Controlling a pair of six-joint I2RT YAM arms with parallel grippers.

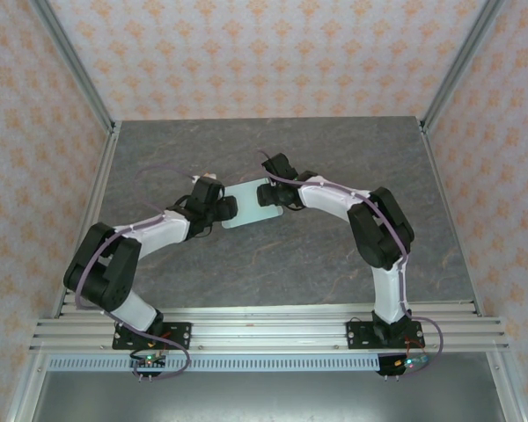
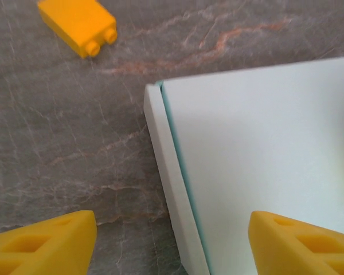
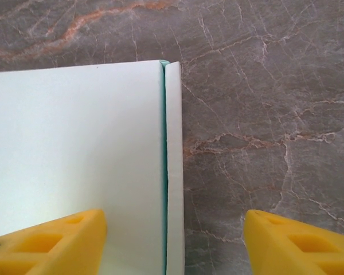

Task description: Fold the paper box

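Honestly, left gripper (image 2: pixel 172 232) and right gripper (image 3: pixel 173 226) both gape, each straddling one end of the box (image 2: pixel 264 149); uneven pinching could shove it askew.

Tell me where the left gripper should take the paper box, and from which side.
Probably the narrow end flap of the paper box, from above at a slant. It runs as a thin strip beside the crease, and the open left gripper straddles it: one finger over the table, the other over the main panel.
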